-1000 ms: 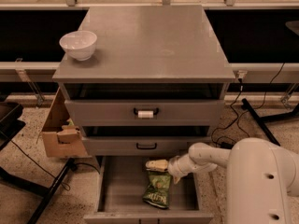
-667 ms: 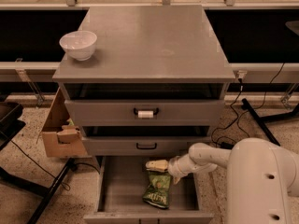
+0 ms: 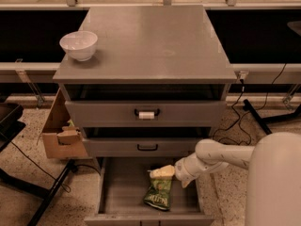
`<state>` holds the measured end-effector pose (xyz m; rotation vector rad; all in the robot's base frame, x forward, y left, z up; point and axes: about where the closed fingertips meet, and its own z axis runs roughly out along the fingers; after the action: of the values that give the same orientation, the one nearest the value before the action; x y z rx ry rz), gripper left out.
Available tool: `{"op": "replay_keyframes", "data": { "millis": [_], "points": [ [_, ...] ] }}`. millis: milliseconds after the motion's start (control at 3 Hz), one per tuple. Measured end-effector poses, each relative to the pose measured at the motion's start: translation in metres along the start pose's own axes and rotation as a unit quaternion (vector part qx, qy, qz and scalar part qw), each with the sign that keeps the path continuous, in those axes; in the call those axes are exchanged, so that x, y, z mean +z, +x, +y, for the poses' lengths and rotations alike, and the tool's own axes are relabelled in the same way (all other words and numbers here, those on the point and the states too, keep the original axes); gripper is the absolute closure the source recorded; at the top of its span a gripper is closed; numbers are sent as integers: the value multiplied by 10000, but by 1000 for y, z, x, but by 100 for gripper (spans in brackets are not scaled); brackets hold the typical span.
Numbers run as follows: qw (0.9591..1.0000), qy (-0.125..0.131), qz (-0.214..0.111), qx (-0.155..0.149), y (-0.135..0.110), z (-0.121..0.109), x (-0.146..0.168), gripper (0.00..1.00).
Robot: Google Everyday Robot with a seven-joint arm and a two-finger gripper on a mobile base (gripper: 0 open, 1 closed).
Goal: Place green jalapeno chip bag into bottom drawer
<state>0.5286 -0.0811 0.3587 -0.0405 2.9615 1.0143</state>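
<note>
The green jalapeno chip bag [image 3: 158, 193] lies flat on the grey floor of the bottom drawer [image 3: 117, 192], which is pulled out below the cabinet. My gripper [image 3: 168, 179] reaches in from the right, just above the bag's upper end. Its pale fingers [image 3: 162, 172] are spread apart, and one of them is over the bag's top edge. The bag rests on the drawer floor and is not clamped.
A white bowl [image 3: 79, 44] stands on the cabinet top at the left. The top drawer has a handle with a white label [image 3: 146, 114], and the middle drawer has a plain handle [image 3: 147, 147]; both are nearly shut. A cardboard box [image 3: 61, 133] stands at the left, and cables [image 3: 244, 121] lie at the right.
My gripper has risen slightly. The bag stays lying in the bottom drawer.
</note>
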Motion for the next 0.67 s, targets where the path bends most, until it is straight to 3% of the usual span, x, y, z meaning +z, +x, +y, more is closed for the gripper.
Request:
{"op": "replay_keyframes", "data": {
  "millis": [333,667],
  "points": [
    [9966,382,524,-517,46,21,-59,0],
    [9929,712,767,-564,100,34,-119,0]
  ]
}}
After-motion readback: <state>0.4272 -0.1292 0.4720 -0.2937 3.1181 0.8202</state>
